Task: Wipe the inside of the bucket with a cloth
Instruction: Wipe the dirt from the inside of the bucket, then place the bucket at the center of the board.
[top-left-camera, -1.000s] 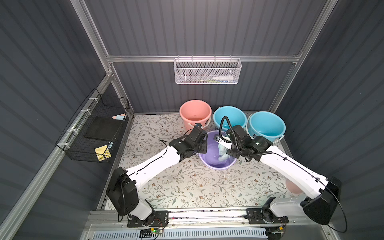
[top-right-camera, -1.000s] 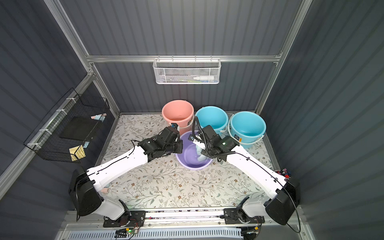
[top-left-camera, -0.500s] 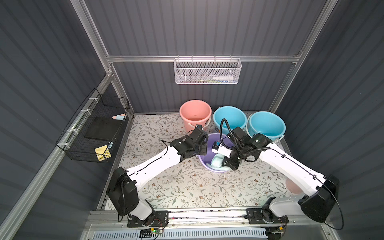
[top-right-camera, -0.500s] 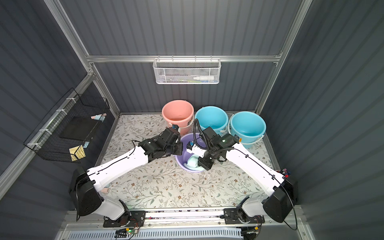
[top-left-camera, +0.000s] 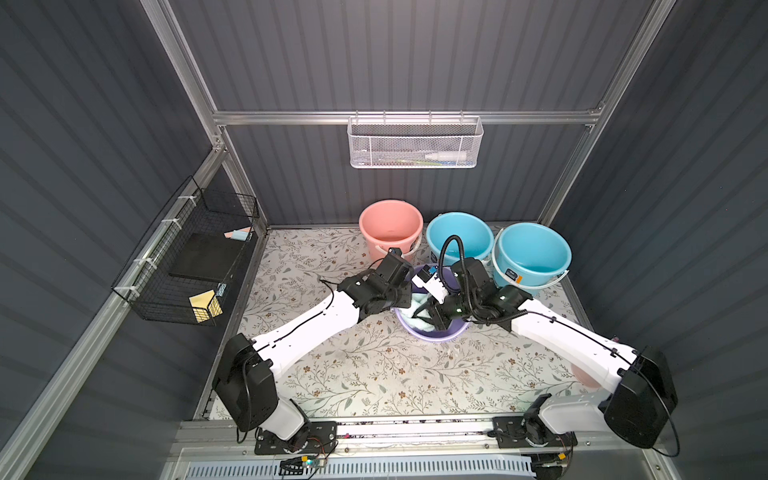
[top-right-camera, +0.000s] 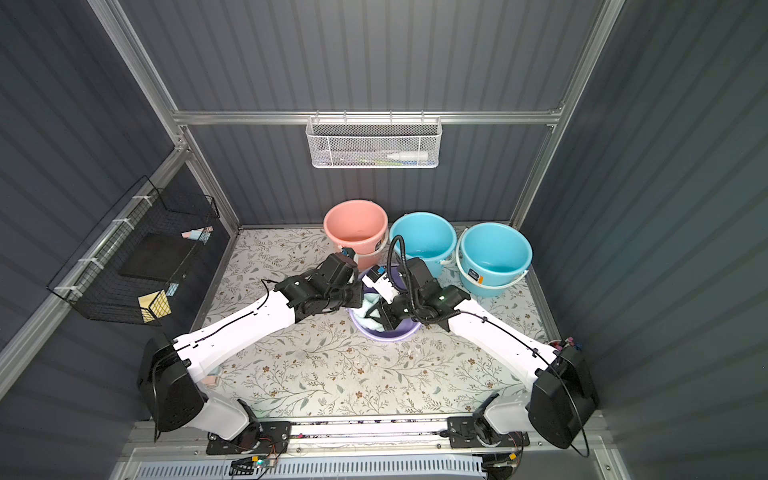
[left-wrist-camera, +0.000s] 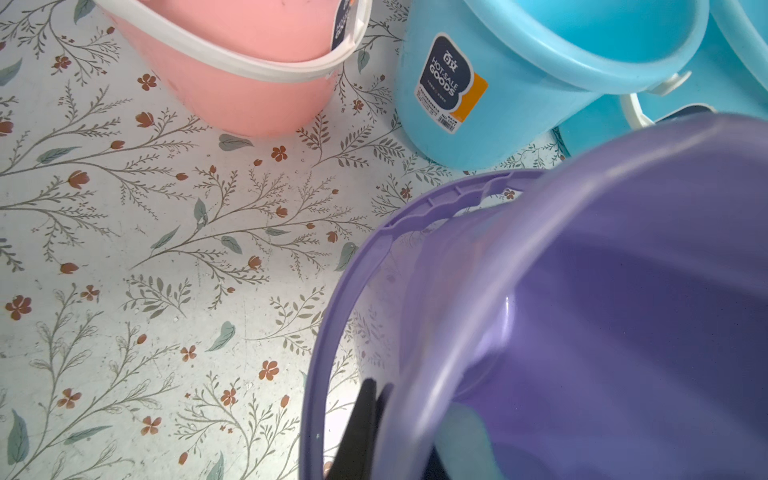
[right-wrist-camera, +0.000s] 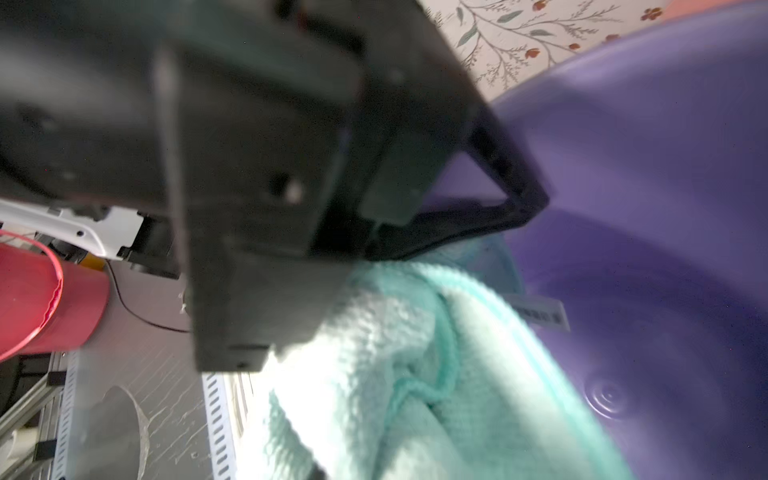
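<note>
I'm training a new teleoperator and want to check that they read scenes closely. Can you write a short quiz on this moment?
1. Which holds the cloth? A: the pink bucket. B: the purple bucket. C: one of the blue buckets.
2. True or false: the left gripper is clamped on the purple bucket's rim.
3. Fill in: ___ other buckets stand behind the purple bucket.

Key: 1 B, gripped there by the shut right gripper. 2 true. 3 three: the pink bucket and the two blue buckets.
</note>
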